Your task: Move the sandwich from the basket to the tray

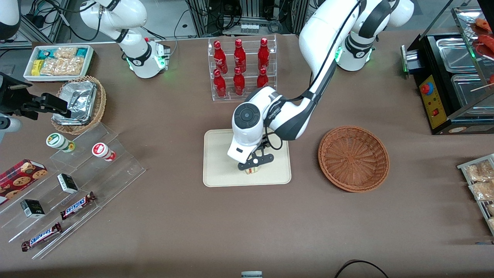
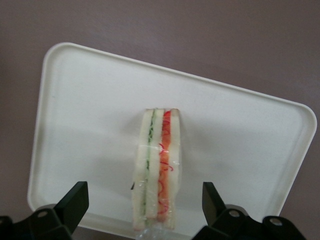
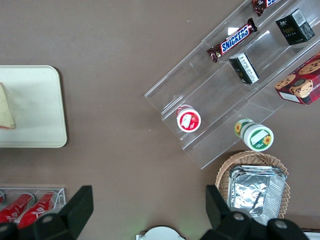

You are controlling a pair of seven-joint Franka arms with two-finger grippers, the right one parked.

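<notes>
Sandwich [image 2: 156,167] stands on its edge on the tray [image 2: 80,115], cut face with green and red-orange layers turned up toward the wrist camera. It sits near the middle of the tray.

Gripper [image 1: 255,165] hangs directly above the sandwich, well above the tray. Jaws spread wide: the wrist view shows a finger [image 2: 74,200] on each side of the wedge with clear tray surface between each finger and the bread. Nothing is gripped; the sandwich bears on the tray alone, wrapper film visible around it.

Basket [image 1: 353,157] sits on the desk [image 1: 173,216] toward the working arm's end, just beside the tray, and shows only bare wicker inside.

Judgement: the delivery is essentially complete. Jaws are apart so the wedge is free and the arm can lift straight up without dragging it. Risk: the wedge stands on a narrow edge, so a brush from either finger could tip it.
</notes>
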